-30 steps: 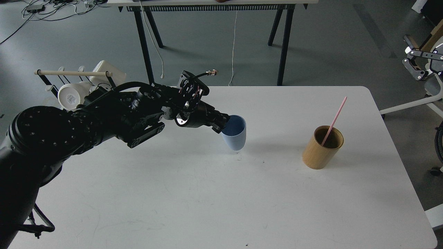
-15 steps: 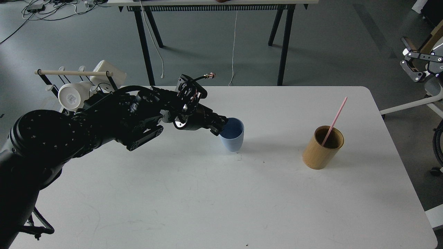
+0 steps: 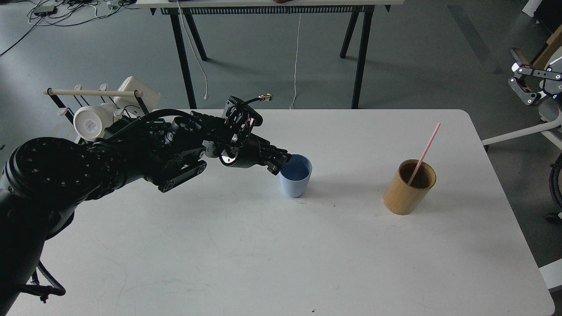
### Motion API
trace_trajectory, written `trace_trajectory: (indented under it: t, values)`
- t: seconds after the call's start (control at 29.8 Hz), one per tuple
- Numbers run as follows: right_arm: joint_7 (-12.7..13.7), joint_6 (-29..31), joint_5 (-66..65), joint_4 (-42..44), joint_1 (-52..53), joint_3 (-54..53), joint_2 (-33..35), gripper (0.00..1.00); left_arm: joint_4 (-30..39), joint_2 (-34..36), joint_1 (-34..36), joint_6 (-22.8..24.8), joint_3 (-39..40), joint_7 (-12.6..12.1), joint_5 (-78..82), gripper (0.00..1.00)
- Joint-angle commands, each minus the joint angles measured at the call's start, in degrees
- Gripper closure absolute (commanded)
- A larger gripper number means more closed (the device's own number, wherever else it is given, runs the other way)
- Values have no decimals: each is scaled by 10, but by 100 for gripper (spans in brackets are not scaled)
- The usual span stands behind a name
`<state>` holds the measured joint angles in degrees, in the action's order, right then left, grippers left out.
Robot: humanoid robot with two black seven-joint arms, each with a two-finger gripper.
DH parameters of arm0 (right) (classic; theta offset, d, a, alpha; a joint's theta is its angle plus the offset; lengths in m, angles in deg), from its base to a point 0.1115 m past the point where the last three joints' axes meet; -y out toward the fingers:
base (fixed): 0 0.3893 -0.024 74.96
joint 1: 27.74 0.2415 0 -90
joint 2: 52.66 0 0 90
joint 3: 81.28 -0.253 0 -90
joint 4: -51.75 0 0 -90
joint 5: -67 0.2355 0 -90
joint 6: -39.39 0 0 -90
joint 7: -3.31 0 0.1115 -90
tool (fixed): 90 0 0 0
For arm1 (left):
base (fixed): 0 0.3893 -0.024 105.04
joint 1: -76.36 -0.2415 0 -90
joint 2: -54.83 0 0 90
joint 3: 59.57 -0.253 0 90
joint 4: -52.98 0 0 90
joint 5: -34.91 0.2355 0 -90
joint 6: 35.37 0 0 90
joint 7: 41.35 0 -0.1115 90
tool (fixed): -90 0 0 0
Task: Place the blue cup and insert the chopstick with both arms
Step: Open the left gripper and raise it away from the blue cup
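Observation:
The blue cup (image 3: 295, 181) stands upright on the white table (image 3: 263, 254), near the middle. My left gripper (image 3: 281, 164) comes in from the left and is shut on the cup's left rim, one finger inside and one outside. The pink chopstick (image 3: 424, 150) leans in a tan bamboo cylinder (image 3: 408, 189) on the right side of the table, its upper end pointing up and to the right. My right gripper is partly in view at the upper right edge.
A black wire rack (image 3: 94, 103) with a pale wooden rod and white mugs stands at the table's back left. A black table's legs (image 3: 360, 57) stand on the floor behind. My right gripper is off the right edge.
My left gripper has lowered the blue cup and turned it from tilted to upright; it now rests on the table. The chopstick and the bamboo cylinder have not moved.

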<state>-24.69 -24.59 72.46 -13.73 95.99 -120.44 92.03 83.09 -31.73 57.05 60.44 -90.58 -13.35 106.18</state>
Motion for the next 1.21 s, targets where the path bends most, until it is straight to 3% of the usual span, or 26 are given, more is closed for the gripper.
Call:
trace_trajectory:
  t: [0.0,0.13,0.23,0.4,0.6,0.7,0.9,1.17]
  values:
    - [0,5,-32,-11,-1,3,11,1,-5,25,-2,31,66,0,-13,50]
    - [0,-4,-145,-12,12,-5,46,1,-6,68,-22,81,210,0,-60,25]
    - [0,-47,-214,-12,27,-9,85,1,-6,81,-54,108,325,0,-117,19]
    - [0,-258,-388,-12,24,12,116,1,20,90,-104,145,474,0,-216,18]
    - [0,-466,-510,-18,-1,96,113,1,179,155,-167,219,613,0,-318,18]
    - [0,-540,-533,-24,-3,163,109,2,237,171,-195,222,665,0,-374,18]
    - [0,-540,-628,-25,-3,217,60,2,244,185,-231,222,729,0,-419,17]
    - [0,-540,-645,29,-2,275,-37,2,240,198,-265,222,730,0,-418,15]
